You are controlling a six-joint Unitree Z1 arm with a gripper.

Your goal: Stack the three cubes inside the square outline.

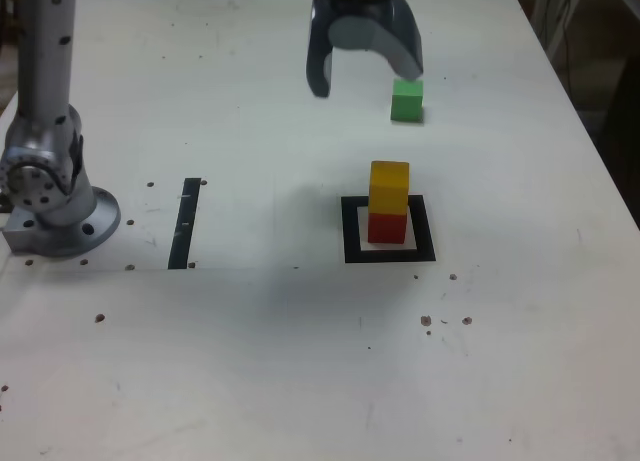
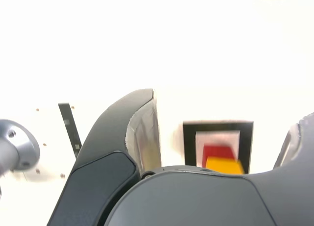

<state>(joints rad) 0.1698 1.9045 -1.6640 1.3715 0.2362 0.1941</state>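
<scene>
My gripper [image 1: 365, 79] is spread wide and holds nothing, high above the bench [image 1: 250, 361]. The yellow cube [image 1: 389, 186] sits on the red cube [image 1: 387, 225] inside the square outline [image 1: 351, 231]. The green cube [image 1: 407, 99] lies apart, near one finger. I should center over it, descend straight, and close on its flat sides.

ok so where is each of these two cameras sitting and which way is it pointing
Exterior view: off the arm, above the table's near edge, looking down across it; shows the arm's base and the open gripper beside the green cube.
Wrist view: on the wrist, looking out between the fingers at the table.
Shared: yellow cube on red cube inside the square outline, the tape strip.
</scene>
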